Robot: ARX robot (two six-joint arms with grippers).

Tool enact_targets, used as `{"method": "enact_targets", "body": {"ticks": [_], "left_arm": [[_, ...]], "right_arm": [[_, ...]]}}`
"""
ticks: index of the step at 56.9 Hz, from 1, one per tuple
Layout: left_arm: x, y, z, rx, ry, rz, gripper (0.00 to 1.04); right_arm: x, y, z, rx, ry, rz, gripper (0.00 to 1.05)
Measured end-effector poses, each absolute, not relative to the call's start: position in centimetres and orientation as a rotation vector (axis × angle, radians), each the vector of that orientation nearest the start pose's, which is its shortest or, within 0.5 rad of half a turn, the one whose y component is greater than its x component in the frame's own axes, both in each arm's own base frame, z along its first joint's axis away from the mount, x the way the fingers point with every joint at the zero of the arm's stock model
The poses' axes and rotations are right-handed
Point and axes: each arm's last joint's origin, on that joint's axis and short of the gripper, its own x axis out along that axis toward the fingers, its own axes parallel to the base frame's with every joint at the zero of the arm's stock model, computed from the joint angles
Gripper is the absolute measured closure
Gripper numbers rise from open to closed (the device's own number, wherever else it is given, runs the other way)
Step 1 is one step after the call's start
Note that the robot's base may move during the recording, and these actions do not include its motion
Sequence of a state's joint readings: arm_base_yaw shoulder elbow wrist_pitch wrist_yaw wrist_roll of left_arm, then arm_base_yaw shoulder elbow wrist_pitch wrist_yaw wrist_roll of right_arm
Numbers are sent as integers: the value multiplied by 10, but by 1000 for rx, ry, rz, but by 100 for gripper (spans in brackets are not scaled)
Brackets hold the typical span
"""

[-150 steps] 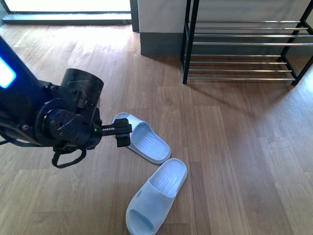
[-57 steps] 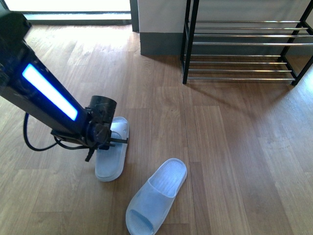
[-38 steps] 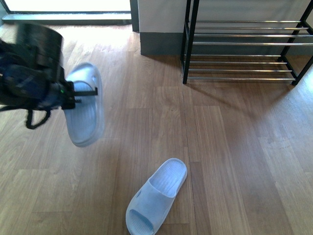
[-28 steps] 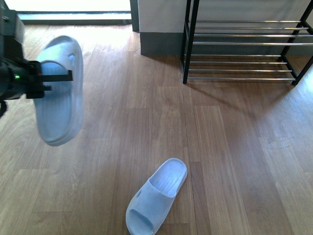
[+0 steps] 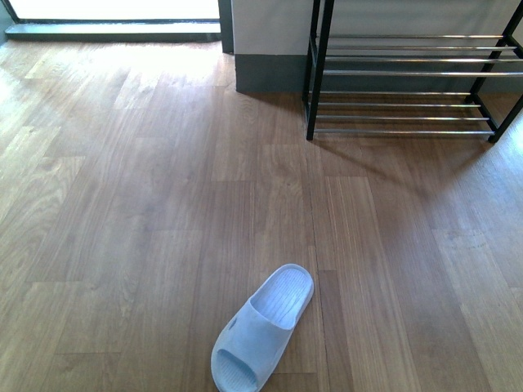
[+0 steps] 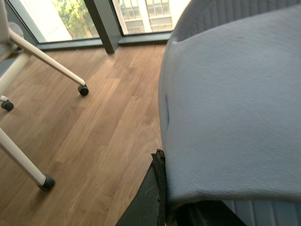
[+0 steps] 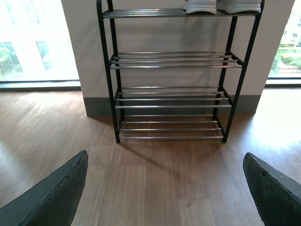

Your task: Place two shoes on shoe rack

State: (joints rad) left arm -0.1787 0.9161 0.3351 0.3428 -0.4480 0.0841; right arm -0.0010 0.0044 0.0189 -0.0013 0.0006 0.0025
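Wood plank floor (image 5: 147, 204) fills the front view, running up to a pale wall with a grey skirting, and the rack (image 5: 400, 82) stands against that wall, its black frame and chrome rods showing only in their lower tiers from here. One pale blue slide (image 5: 263, 331) lies sole-down on the floor well in front of the rack and off toward its left end, with its heel end pointing up toward the rack and its toe end away from it. Neither arm shows in this view. The right wrist view faces the rack (image 7: 171, 75) squarely: four tiers of rods, the lower three bare, and on the top tier the white soles of shoes (image 7: 223, 5) sit toward its right end, cut off by the edge of the picture. The right pincer (image 7: 164, 157) is spread wide, its two dark fingers (image 7: 56, 193) far apart at either side of the view, with only floor between them. In the left wrist view a second slide (image 6: 235, 108) of the same pale blue crowds the lens, raised clear of the floor, its ribbed part just visible along one edge. The left pincer (image 6: 171, 212) grips it, a dark finger (image 6: 150, 197) pressed against its rim. Behind it are white legs (image 6: 28, 52) on black casters (image 6: 83, 89) and tall windows (image 6: 141, 14); the rack is out of this view, so how far this slide is from it cannot be told.
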Motion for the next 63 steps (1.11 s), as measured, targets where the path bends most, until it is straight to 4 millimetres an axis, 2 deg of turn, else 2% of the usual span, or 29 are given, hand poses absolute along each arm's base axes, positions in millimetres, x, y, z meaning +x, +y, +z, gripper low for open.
{"method": "enact_targets", "body": {"ticks": [55,57,63], "left_arm": [[188,-21,205,175,249,254,103],[188,-21,205,175,249,254,103],[188,-22,205,176,249,251,103]], "right_arm": [[97,0,170,3,-14,2,9],[97,0,170,-1,-14,19,9],[105,-3,174,-34,-32,231,9]]}}
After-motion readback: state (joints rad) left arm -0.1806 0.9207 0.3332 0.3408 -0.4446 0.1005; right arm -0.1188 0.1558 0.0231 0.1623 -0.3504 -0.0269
